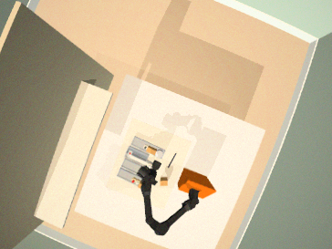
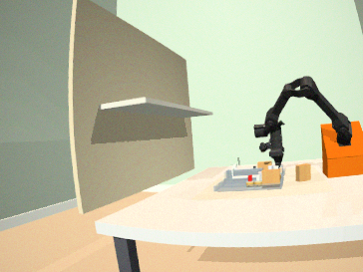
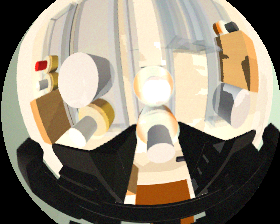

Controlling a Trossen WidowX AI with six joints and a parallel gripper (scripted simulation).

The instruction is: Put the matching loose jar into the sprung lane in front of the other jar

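My gripper (image 3: 157, 126) (image 2: 279, 164) points down at the front end of the lane tray (image 2: 224, 186). It is shut on a jar (image 3: 160, 142) with a pale grey, knob-like top and a pale, amber-edged body. Directly beyond it in the wrist view, in the middle lane, stands another round jar (image 3: 153, 86) with an amber rim and a glaring white top. The two look in line and very close; whether they touch is unclear. The held jar's base, the front stop and the pusher plate cannot be made out. In the top view the arm hides the held jar.
Left in the wrist view are a large white cylinder (image 3: 78, 80), a gold jar with a white knob (image 3: 103, 114), a brown block (image 3: 52, 117) and a small red-topped item (image 3: 41, 65). Right are a tan block (image 3: 245, 57) and a grey cylinder (image 3: 231, 105). An orange box (image 1: 196, 183) (image 2: 344, 165) stands at the arm's base.
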